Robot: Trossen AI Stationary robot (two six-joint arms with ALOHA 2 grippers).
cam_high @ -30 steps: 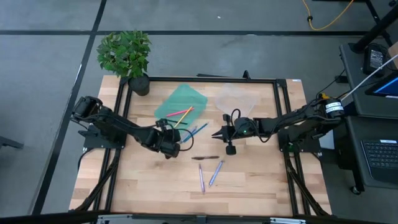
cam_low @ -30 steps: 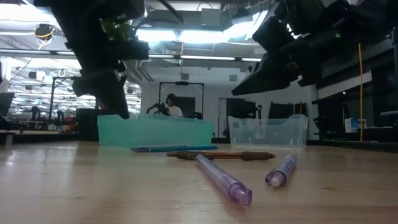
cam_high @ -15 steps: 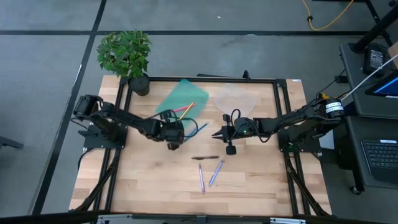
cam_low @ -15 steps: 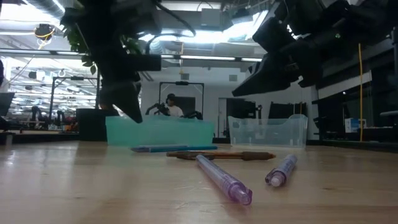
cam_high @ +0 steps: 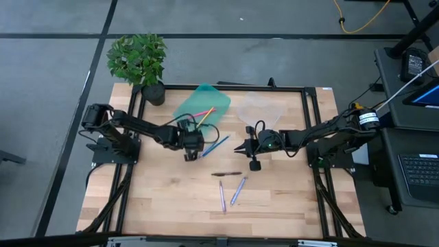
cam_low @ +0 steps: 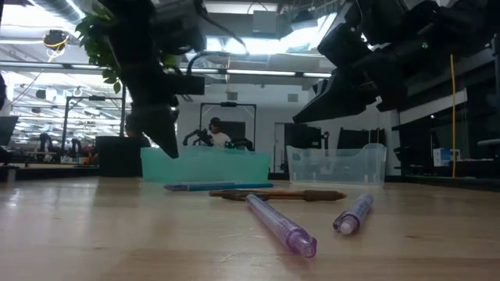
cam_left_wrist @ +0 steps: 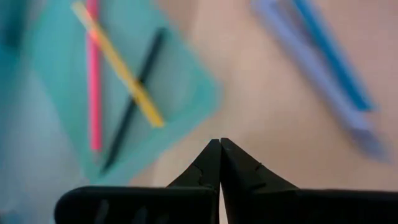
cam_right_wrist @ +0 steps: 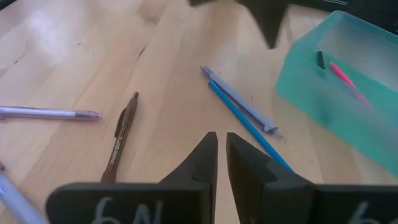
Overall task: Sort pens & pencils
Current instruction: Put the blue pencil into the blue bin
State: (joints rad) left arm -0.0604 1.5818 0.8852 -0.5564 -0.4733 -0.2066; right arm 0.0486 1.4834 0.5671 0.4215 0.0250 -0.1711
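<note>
A green tray (cam_high: 201, 104) at the table's far middle holds a pink (cam_left_wrist: 93, 74), a yellow (cam_left_wrist: 118, 62) and a black stick (cam_left_wrist: 134, 106). My left gripper (cam_high: 189, 149) hangs shut just near of the tray, above the table, touching nothing. A blue pen (cam_right_wrist: 249, 127) and a lavender-grey one (cam_right_wrist: 239, 99) lie side by side between the two grippers. My right gripper (cam_high: 240, 147) hovers shut and bare to their right. Nearer lie a dark brown pen (cam_high: 226, 174) and two lavender pens (cam_high: 221, 196) (cam_high: 238, 190), flat on the wood.
A clear tray (cam_high: 260, 110) stands right of the green one. A potted plant (cam_high: 140, 62) sits at the far left corner. A black frame (cam_high: 219, 88) runs round the table. The near half of the tabletop is bare wood around the pens.
My left gripper, still shut, has swung toward the far edge and a little to the right, closing on the green tray. The tray has shifted slightly toward the far edge and turned. My right arm has kept still.
</note>
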